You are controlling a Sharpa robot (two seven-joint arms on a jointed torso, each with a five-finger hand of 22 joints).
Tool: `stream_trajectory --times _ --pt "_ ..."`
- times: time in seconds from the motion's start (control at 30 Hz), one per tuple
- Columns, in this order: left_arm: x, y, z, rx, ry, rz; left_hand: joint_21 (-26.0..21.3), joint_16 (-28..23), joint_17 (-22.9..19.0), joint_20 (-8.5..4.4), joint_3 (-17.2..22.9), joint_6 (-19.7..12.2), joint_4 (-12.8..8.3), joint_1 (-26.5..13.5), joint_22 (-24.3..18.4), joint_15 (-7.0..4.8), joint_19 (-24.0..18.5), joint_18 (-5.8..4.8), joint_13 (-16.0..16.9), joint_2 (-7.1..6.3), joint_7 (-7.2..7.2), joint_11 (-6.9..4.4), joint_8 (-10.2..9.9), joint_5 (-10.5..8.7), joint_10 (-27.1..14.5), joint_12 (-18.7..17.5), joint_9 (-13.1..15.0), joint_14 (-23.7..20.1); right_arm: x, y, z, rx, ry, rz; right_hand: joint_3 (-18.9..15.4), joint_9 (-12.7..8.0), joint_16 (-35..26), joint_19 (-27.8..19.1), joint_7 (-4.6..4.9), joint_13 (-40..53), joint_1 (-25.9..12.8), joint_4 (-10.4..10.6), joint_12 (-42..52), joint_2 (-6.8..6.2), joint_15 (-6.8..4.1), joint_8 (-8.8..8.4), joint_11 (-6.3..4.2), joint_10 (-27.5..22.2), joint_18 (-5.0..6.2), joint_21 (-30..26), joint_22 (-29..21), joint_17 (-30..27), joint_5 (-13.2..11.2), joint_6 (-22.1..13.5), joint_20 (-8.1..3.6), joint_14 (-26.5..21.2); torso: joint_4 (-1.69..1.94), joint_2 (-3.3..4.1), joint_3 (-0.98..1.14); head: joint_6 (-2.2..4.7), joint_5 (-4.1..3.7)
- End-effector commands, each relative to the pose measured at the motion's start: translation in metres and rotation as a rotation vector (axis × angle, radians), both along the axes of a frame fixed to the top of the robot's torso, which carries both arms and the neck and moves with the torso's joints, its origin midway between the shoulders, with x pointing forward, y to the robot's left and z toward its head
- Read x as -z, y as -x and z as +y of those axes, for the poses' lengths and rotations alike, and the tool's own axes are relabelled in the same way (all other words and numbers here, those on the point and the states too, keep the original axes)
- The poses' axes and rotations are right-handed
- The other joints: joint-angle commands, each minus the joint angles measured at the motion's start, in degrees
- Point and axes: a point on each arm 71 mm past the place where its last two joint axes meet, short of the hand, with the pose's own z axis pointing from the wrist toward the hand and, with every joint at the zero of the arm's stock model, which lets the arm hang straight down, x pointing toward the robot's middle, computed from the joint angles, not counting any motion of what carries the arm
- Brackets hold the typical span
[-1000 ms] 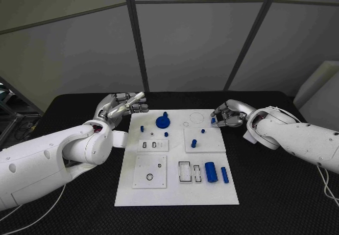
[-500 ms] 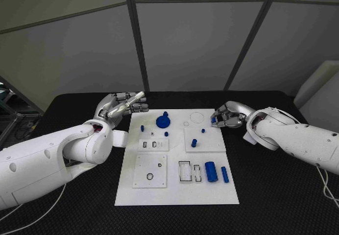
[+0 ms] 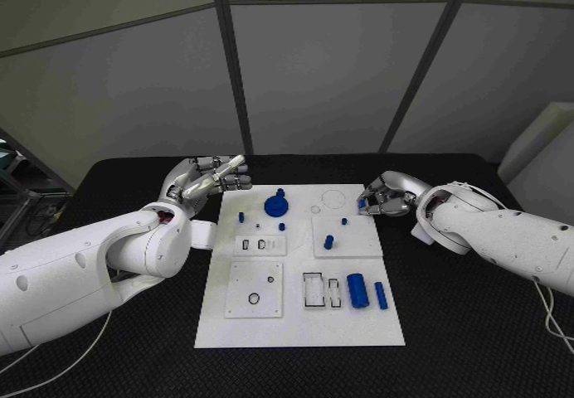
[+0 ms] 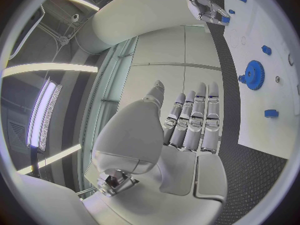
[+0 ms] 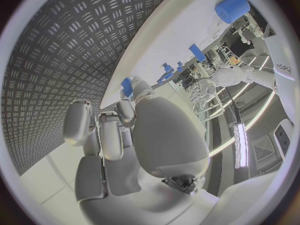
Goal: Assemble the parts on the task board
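The white task board (image 3: 299, 325) lies in the middle of the black table. On it I see a blue gear (image 3: 276, 205), a few short blue pegs such as one (image 3: 329, 242) on a raised tile, a thick blue cylinder (image 3: 357, 291) and a slimmer one (image 3: 381, 296). My right hand (image 3: 385, 196) hovers at the board's far right edge, fingers curled, pinching a small blue part (image 3: 362, 203); the part (image 5: 127, 86) also shows at its fingertips in the right wrist view. My left hand (image 3: 211, 177) is raised beside the board's far left corner, fingers straight and apart, holding nothing.
White tiles with slots and holes (image 3: 255, 290) cover the board's near left. A rectangular frame recess (image 3: 313, 292) sits beside the thick cylinder. Black textured table (image 3: 466, 332) surrounds the board. Grey wall panels stand behind the table.
My right hand has stayed at the board's far right edge with the small blue part still pinched. The left hand has stayed where it was.
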Motion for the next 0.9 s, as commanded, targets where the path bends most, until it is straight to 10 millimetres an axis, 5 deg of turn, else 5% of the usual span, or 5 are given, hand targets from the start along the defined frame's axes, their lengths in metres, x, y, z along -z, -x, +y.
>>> stream_trajectory --times 0.03,0.53,0.9 --pt "-0.002 0.0 -0.001 0.012 0.002 -0.013 0.0 -0.4 0.1 0.22 0.1 -0.2 -0.3 0.2 -0.1 0.45 -0.3 -1.14 0.0 0.35 0.6 0.21 -0.3 0.05 0.2 -0.1 0.0 0.0 -0.004 -0.001 0.001 0.009 -0.01 -0.049 0.9 0.2 0.4 0.5 -0.38 0.1 0.8 -0.2 0.3 0.86 -0.77 0.66 -0.47 0.4 -0.49 0.4 0.3 6.4 -0.7 1.0 -0.3 4.3 0.03 0.04 0.03 -0.04 -0.01" --pt "-0.001 0.0 0.001 0.008 0.001 -0.012 0.0 -0.5 0.2 0.22 0.1 -0.1 -0.4 0.3 -0.1 0.43 -0.3 -1.13 0.0 0.44 0.57 0.19 -0.3 0.06 0.2 -0.2 0.0 0.0 -0.017 0.01 0.014 0.015 -0.054 -0.122 3.5 0.4 0.7 1.3 -1.04 0.6 2.3 -1.4 0.6 2.22 -1.37 1.57 -1.09 1.0 -0.77 1.1 1.6 7.1 -1.6 2.3 -0.98 4.5 -0.15 -0.16 -0.07 0.03 0.33" --pt "-0.001 -0.001 0.002 0.003 -0.002 -0.01 0.0 -0.5 0.2 0.22 0.1 -0.1 -0.5 0.3 -0.1 0.43 -0.3 -1.12 0.0 0.47 0.56 0.18 -0.4 0.05 0.3 -0.2 0.0 0.1 -0.035 0.037 0.091 -0.065 -0.085 -0.107 3.7 0.3 0.7 1.5 -1.0 0.1 2.2 -1.4 0.1 2.31 -1.39 1.52 -1.08 0.7 -0.83 1.2 1.8 7.0 -1.8 2.1 -1.03 4.4 -0.2 -0.37 -0.22 0.05 0.9"
